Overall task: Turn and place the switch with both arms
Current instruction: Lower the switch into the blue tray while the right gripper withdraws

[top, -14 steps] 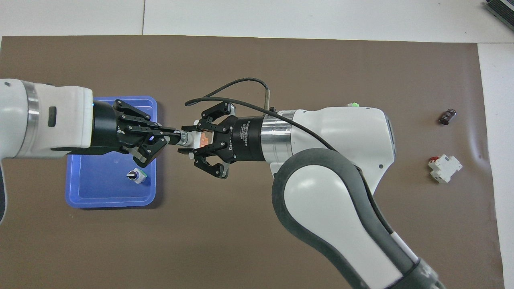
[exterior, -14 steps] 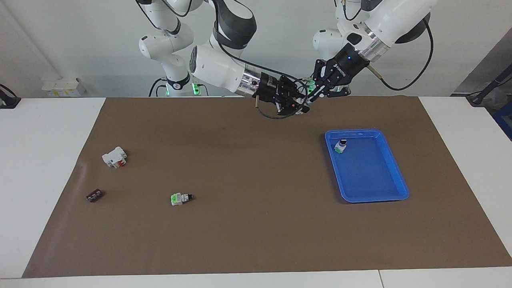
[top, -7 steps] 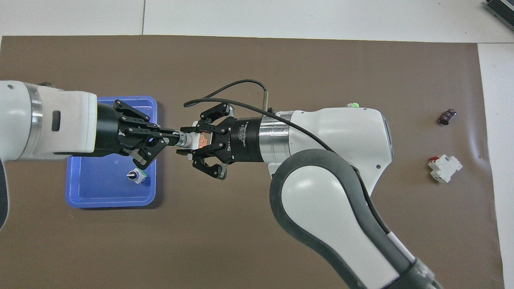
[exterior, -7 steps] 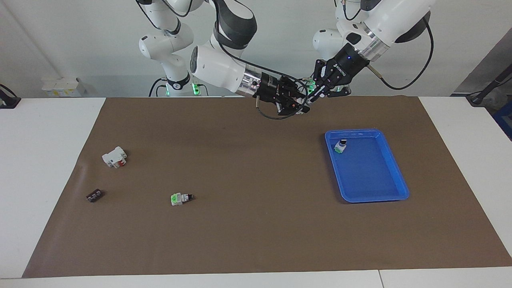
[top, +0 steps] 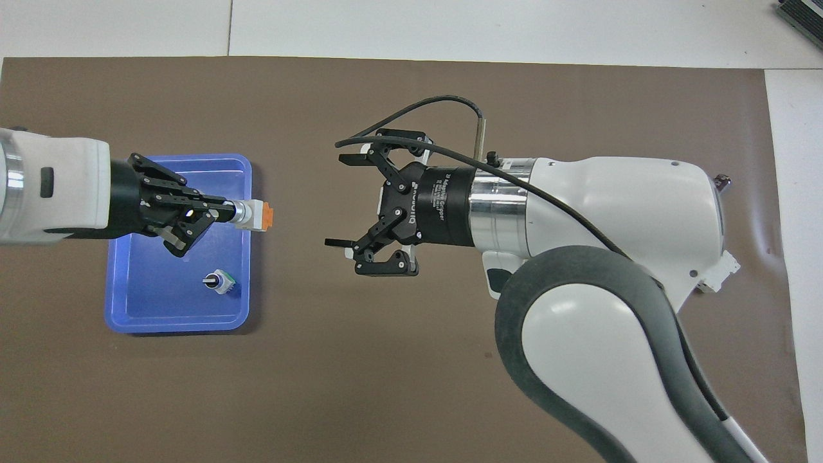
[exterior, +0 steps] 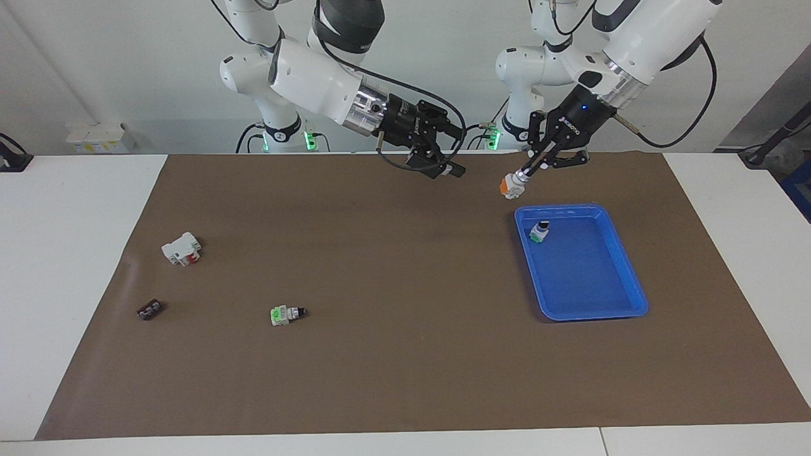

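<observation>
switch (exterior: 510, 185) hangs in my left gripper (exterior: 531, 166), pinched by its black knob end, over the tray's right edge in the overhead view. Looks light, rigid, small; tip grip, may swivel. Right gripper (top: 344, 200) spread wide, empty

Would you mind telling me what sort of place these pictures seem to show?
Most likely a robotics lab bench. Two white arms stand at a white table under a brown mat. The left tool holds the switch over a blue tray; the right tool hangs open.
</observation>
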